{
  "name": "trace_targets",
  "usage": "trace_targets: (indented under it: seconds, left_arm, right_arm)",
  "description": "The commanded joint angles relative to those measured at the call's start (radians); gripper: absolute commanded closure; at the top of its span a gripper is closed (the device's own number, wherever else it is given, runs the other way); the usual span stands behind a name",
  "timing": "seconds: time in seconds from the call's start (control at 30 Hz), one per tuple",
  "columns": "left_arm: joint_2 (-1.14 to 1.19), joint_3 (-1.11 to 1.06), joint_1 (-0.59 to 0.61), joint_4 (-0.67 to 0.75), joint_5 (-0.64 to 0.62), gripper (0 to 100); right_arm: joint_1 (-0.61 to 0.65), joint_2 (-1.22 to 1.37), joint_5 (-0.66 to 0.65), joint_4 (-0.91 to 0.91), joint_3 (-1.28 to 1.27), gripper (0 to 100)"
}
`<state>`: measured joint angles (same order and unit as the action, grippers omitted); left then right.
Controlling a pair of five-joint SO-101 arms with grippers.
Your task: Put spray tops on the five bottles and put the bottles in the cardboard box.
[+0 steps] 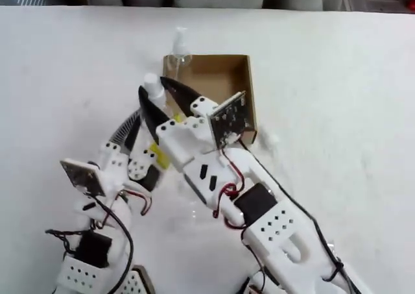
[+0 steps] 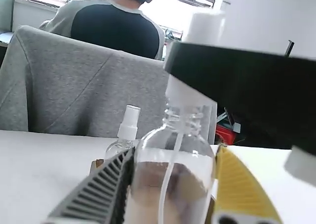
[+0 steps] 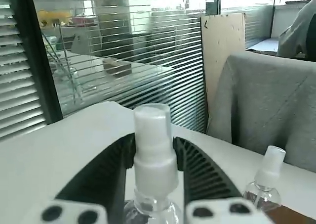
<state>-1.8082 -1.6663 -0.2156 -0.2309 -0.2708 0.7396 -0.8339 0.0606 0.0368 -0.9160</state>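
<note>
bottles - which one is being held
The nearer bottle, clamped in the left gripper, the right gripper on its spray top; the other bottle stands free at the cardboard box's far corner.

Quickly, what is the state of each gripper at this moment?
Left gripper: closed, holding the clear bottle by its body.
Right gripper: closed on the spray top of that bottle.
</note>
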Motion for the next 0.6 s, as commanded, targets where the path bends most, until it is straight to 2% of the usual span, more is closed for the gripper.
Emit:
trace_targets:
  seconds: [0.0, 0.27, 0.57]
  left_arm:
    - [-0.019, 0.009, -0.002, 0.000, -0.011, 92]
    - [-0.019, 0.008, -0.002, 0.000, -0.011, 92]
    - [-0.019, 0.008, -0.002, 0.000, -0.011, 92]
  right_arm:
    - [-0.002, 0.036, 0.008, -0.050, 0.011, 98.3]
    - [-0.004, 0.028, 0.006, -0.059, 0.009, 98.3]
    - [-0.004, -0.027, 0.005, 0.025, 0.011, 98.3]
